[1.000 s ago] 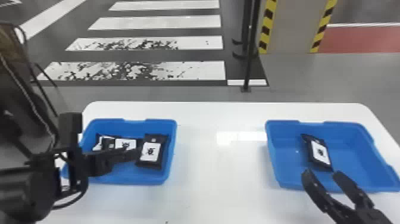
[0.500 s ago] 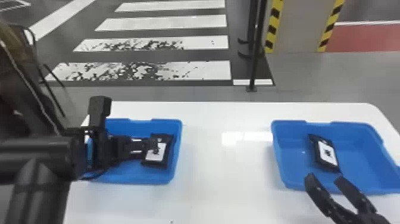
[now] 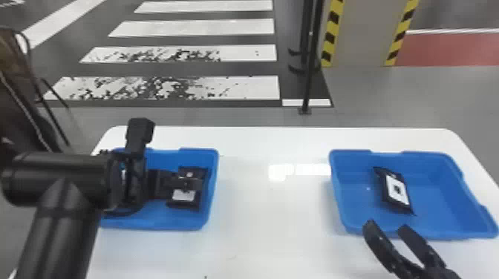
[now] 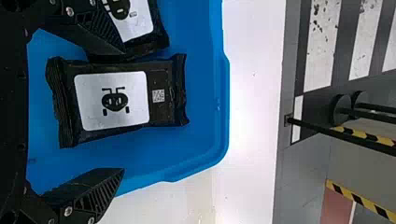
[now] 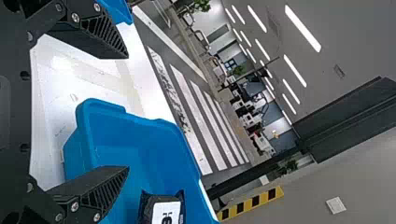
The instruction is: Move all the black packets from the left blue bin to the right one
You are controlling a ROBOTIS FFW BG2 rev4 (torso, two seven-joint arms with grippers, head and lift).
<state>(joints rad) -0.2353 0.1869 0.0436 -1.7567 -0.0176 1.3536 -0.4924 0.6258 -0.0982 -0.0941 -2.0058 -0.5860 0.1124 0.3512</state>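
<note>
Left gripper: we have it (image 3: pixel 188 182) reaching into the left blue bin (image 3: pixel 159 224), jaws apart, one on each side of a black packet (image 4: pixel 115 100), gripping nothing.
Packet between the jaws: we see it lying flat, pale label up, near the bin's right wall.
Second black packet: we find this one (image 4: pixel 135 21) beside the first in the same bin, its edges meeting it, one finger of the left gripper passing over it; we cannot tell whether that finger touches it.
Right gripper: we have it (image 3: pixel 387 225) parked at the near rim of the right blue bin (image 3: pixel 442 196), jaws spread, empty.
Packet in the right bin: we see one black packet (image 3: pixel 397 190) lying on the bin floor, label up, set at a slant.
Table: we have both bins on a white top (image 3: pixel 267 230), well apart.
Beyond the table: we see white stripes (image 3: pixel 237 88) on a dark floor.
</note>
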